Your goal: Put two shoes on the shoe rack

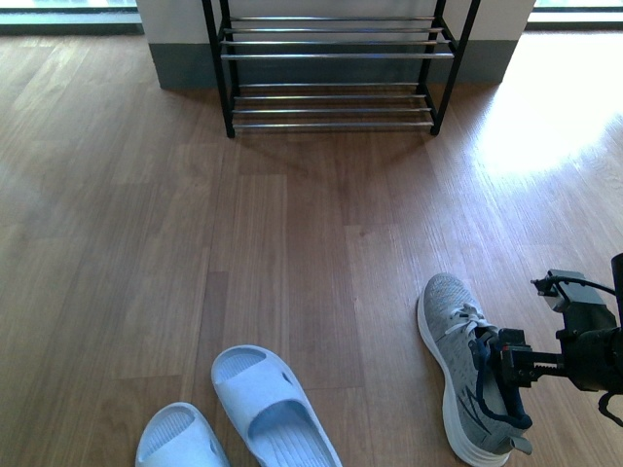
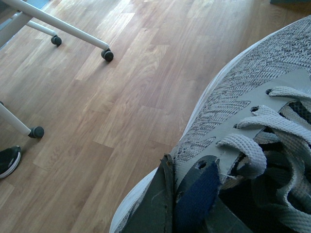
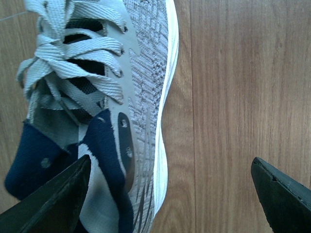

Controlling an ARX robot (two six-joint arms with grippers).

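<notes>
A grey knit sneaker (image 1: 458, 360) with a white sole lies on the wood floor at the front right, toe pointing away. My right gripper (image 1: 511, 368) hovers at its navy collar. In the right wrist view the gripper (image 3: 171, 167) is open wide, one finger over the collar, the other over bare floor, with the sneaker's (image 3: 146, 73) side between them. My left gripper (image 2: 187, 204) is shut on the navy collar of a second grey knit sneaker (image 2: 252, 92); it is out of the front view. Two pale blue slides (image 1: 273, 404) lie at the front left. The shoe rack (image 1: 331, 58) stands far back.
The rack backs onto a grey-based wall. A bright sunlit patch lies on the floor at the right. In the left wrist view a white frame leg on a black caster (image 2: 104, 54) and a black shoe (image 2: 8, 160) stand on the floor.
</notes>
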